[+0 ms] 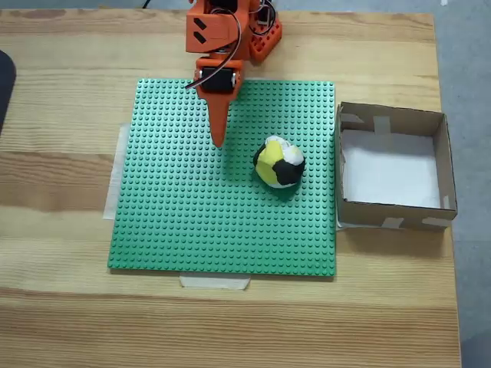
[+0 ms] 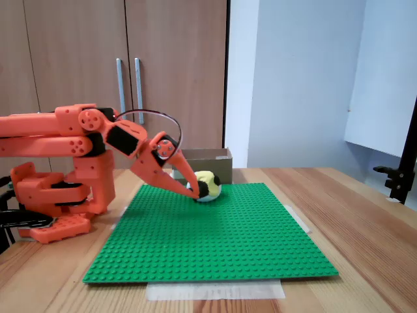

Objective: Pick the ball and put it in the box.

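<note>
Scanning a fixed view from above, we start at the left with bare wooden table (image 1: 61, 307), then the green studded baseplate (image 1: 192, 230) taped down at its edges. Near its top edge the orange arm (image 1: 219, 34) reaches in, and its gripper (image 1: 219, 139) points down the plate, the two fingers pressed together into one narrow tip, nothing between them. Just to the right of that tip, and clear of it, sits the ball (image 1: 279, 162), patched yellow, black and white, resting on the green plate. Further right, just off the plate's edge, we have the box (image 1: 441, 165), brown cardboard with a white floor and pale tape at the corners, its inside bare.

Over to a fixed view from the side: at the left the arm (image 2: 58, 134) is folded low above its base, the gripper (image 2: 193, 189) slanting down with its tip close above the plate (image 2: 215, 248). From here the tip overlaps the ball (image 2: 210, 184), so we cannot tell from this angle whether they touch. Behind the ball stands the box (image 2: 208, 160), with wooden cupboard doors (image 2: 98, 59) at the back.
</note>
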`<state>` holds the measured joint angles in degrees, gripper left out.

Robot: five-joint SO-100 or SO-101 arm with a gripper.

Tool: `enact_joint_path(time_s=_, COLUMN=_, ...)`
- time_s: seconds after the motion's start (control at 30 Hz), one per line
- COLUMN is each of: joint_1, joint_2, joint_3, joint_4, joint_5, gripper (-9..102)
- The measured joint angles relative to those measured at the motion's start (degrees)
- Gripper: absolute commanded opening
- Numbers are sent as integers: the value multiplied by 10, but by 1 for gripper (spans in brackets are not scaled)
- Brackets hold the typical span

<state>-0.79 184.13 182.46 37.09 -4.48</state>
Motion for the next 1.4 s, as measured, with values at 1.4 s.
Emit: enact_joint_path(time_s=1.4, joint_1=-10, joint_2=-322, joint_3=-355, joint_4=127, joint_5=7, gripper=0)
